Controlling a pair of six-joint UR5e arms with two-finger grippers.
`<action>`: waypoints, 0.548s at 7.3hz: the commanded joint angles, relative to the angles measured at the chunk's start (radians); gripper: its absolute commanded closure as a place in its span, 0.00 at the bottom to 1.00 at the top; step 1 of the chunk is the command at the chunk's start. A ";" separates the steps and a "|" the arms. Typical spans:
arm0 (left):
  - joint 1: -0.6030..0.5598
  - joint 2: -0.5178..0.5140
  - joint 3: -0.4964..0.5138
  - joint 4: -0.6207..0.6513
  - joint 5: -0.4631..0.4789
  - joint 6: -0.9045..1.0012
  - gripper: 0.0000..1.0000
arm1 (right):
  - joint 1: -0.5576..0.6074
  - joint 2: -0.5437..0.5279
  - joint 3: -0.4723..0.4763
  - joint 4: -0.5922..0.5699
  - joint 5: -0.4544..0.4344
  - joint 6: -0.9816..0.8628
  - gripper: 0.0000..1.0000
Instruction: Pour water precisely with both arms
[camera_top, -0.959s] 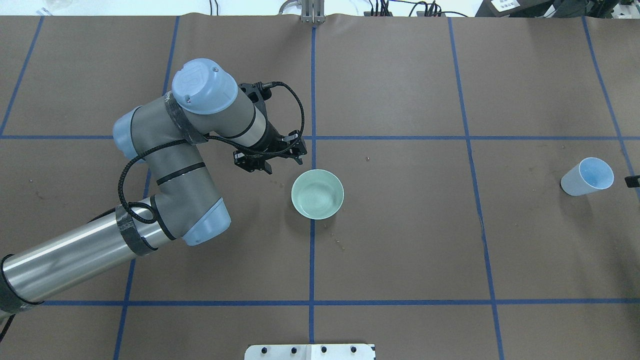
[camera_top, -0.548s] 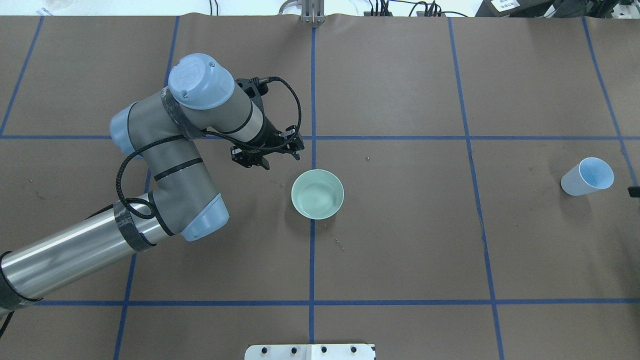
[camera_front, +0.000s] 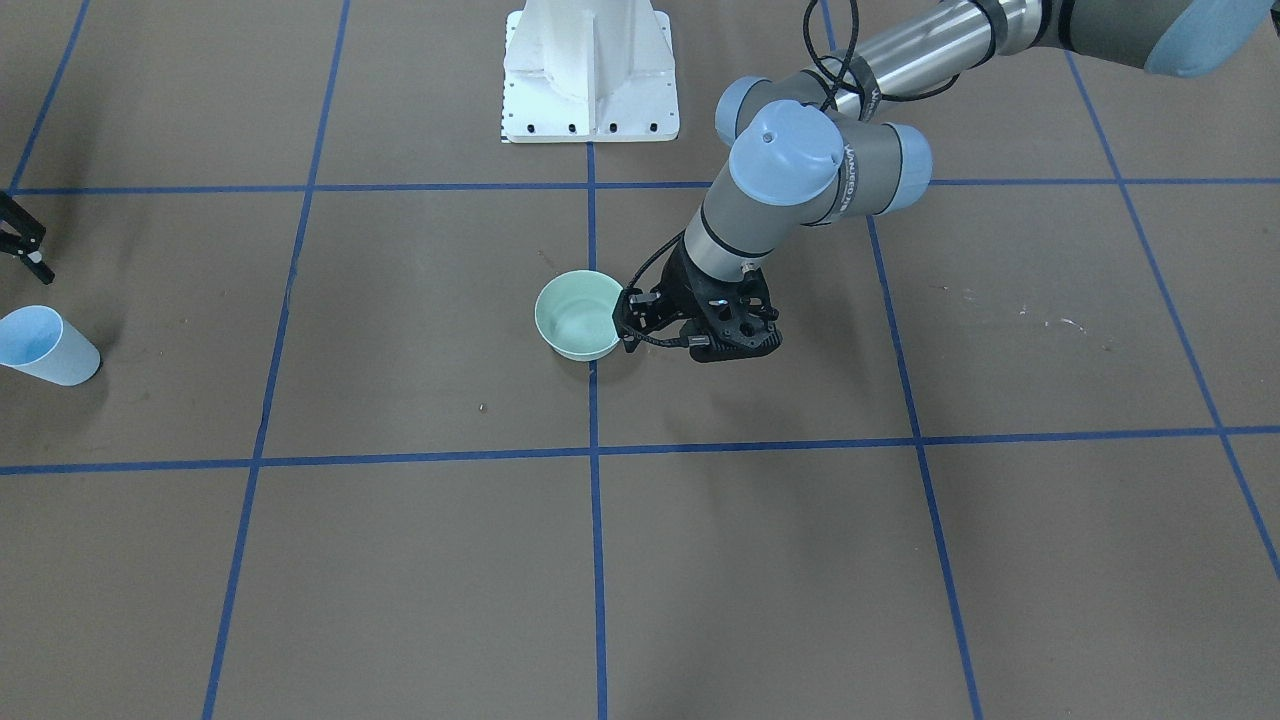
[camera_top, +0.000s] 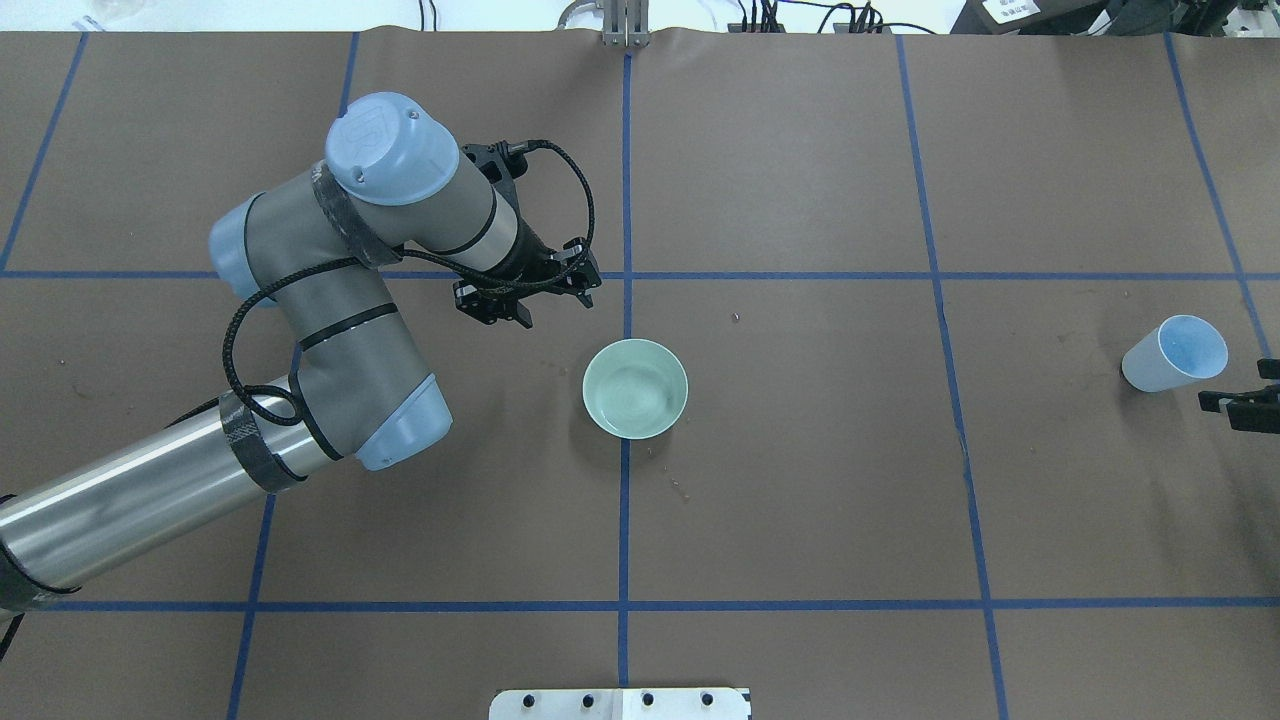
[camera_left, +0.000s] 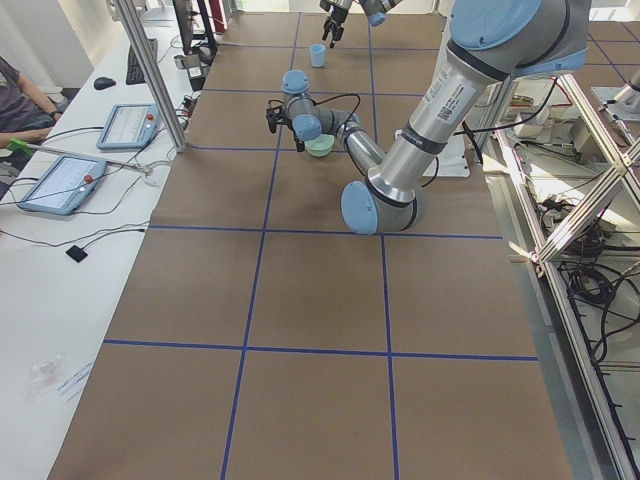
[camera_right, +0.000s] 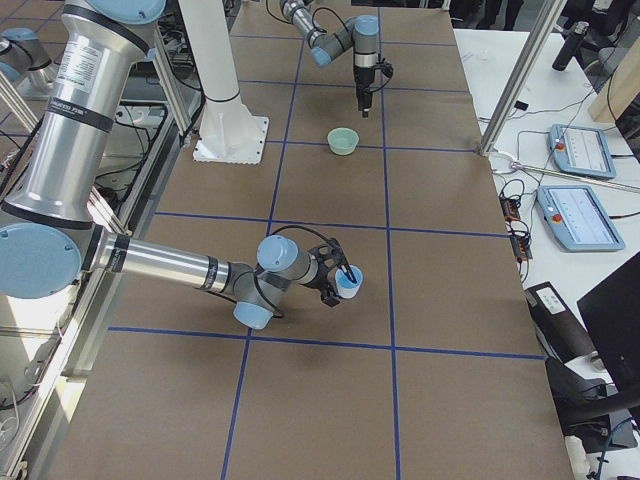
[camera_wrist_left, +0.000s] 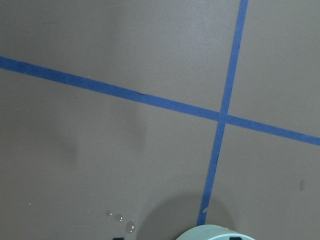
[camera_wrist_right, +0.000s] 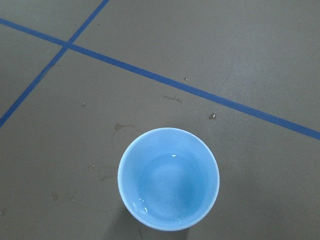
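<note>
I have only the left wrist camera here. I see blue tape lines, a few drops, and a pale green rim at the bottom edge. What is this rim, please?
Observer: It is the rim of a pale green bowl. In the overhead view it stands upright on the table, and its inside looks glossy, as if wet.
Operator: Thank you. Is there any other vessel with liquid?
Observer: Yes, a light blue cup stands far to the robot's right of the bowl. The right wrist view looks straight down into it and shows clear water with small white glints.
</note>
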 joint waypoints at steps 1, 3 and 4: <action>-0.006 0.000 0.000 0.005 0.000 0.001 0.24 | -0.033 0.002 -0.010 0.018 -0.065 0.016 0.02; -0.007 0.002 0.000 0.005 0.000 0.001 0.23 | -0.098 0.003 -0.028 0.066 -0.159 0.019 0.02; -0.007 0.002 0.005 0.005 0.000 0.001 0.23 | -0.112 0.019 -0.048 0.078 -0.167 0.018 0.02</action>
